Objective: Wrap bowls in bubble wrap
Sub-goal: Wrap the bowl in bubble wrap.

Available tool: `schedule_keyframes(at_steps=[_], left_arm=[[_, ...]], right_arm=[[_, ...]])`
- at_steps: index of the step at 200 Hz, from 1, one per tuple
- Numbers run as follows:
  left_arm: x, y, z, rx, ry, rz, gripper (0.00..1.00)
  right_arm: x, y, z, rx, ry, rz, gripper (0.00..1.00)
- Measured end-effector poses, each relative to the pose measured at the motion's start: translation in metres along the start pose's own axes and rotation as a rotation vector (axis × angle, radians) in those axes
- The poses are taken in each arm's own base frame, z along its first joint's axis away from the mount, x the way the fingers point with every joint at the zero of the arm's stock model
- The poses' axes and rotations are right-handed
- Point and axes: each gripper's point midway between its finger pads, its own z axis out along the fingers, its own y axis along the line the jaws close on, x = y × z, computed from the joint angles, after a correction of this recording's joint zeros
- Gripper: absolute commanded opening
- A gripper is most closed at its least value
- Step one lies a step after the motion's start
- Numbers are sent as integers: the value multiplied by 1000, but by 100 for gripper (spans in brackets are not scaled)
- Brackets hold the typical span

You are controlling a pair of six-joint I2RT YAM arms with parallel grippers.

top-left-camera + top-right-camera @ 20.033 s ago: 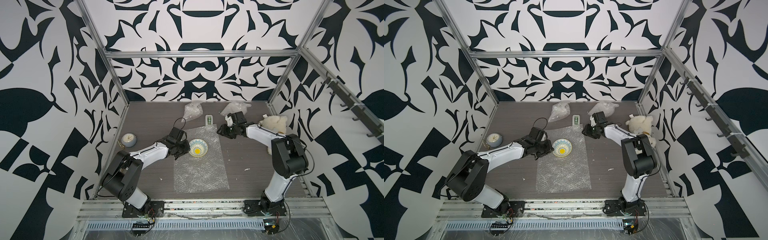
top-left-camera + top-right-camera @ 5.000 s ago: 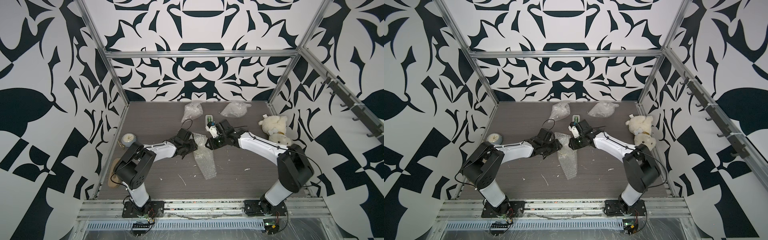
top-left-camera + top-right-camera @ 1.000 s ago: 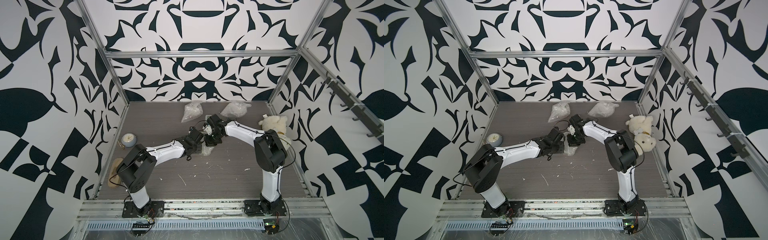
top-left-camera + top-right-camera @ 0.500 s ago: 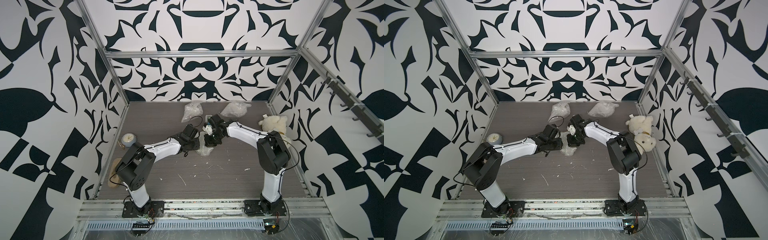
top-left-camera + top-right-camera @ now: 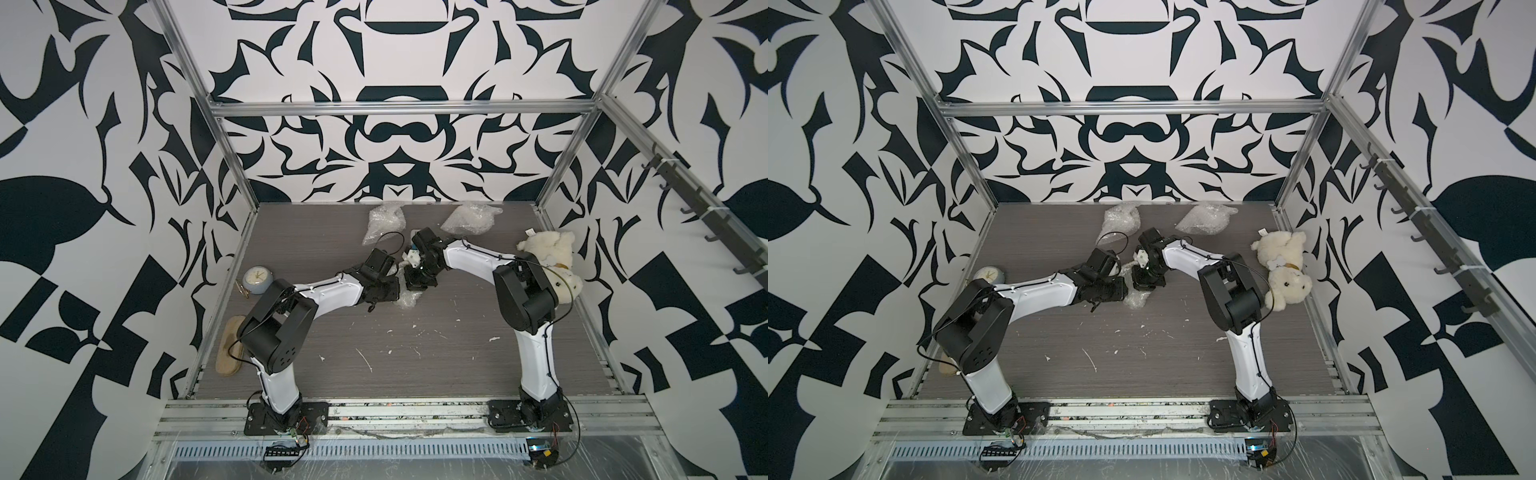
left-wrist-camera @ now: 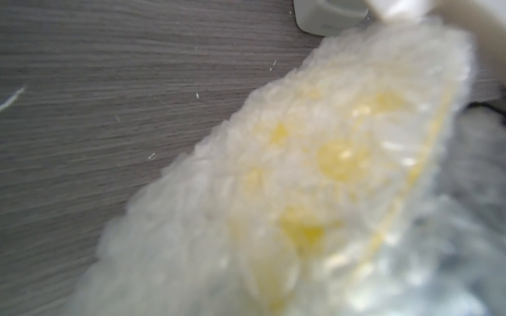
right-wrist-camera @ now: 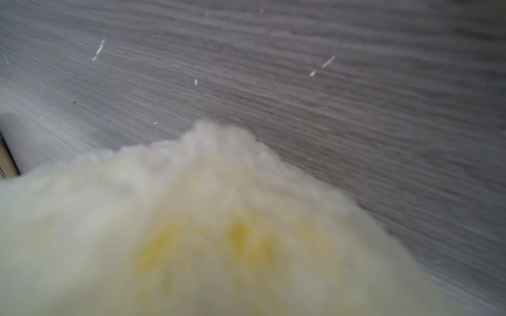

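Note:
In both top views a crumpled bundle of bubble wrap lies mid-table between the two arms. My left gripper meets it from the left, and my right gripper from behind and to the right. In the left wrist view the bubble wrap fills about half the picture, and the yellow of a bowl shows through it. The right wrist view shows the same wrap, with yellow in it. The wrap hides both pairs of jaws. The right gripper appears shut on the bundle, the left part open.
Two more bubble-wrap bundles lie by the back wall. A pale alarm clock and a tan oval thing sit at the left edge. A cream teddy bear lies at the right. A pale box sits beside the wrap.
Both grippers have moved at the bundle. The left wrist has shifted slightly back and forth, and the right arm's elbow has moved a little.

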Motion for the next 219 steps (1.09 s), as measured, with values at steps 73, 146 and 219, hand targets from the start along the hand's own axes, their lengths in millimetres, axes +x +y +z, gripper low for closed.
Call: schedule_keyframes(at_steps=[73, 146, 219], left_arm=[[-7, 0, -4, 138, 37, -88, 26], [8, -17, -17, 314, 177, -130, 25], [33, -5, -11, 261, 302, -79, 25]], right_arm=[[5, 5, -18, 6, -27, -13, 1], [47, 16, -62, 11, -4, -33, 3], [80, 12, -52, 19, 86, -43, 11]])
